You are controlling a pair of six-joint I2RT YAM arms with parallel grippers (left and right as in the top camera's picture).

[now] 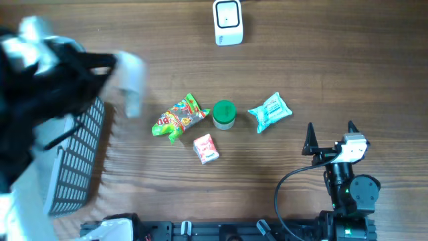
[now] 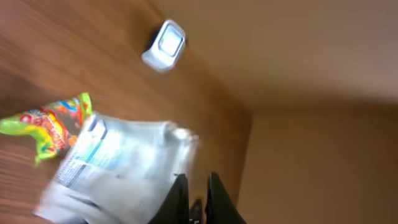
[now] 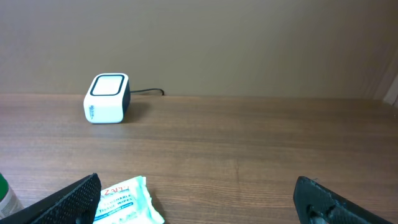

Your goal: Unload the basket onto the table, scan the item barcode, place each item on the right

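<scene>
My left hand (image 2: 196, 190) is pinched together on a corner of a crinkly white packet with blue print (image 2: 115, 163). It's held up over the table (image 1: 301, 60), all motion blur in the upper left of the overhead view, just above the grey basket (image 1: 73, 164). The white barcode scanner (image 1: 228, 22) sits at top centre. My right hand (image 1: 330, 132) is at lower right, fingers wide apart, holding nothing. A snack bag (image 1: 178, 117), green-lidded jar (image 1: 223, 114), teal wipes pack (image 1: 270, 112) and little red packet (image 1: 206, 148) lie mid-table.
</scene>
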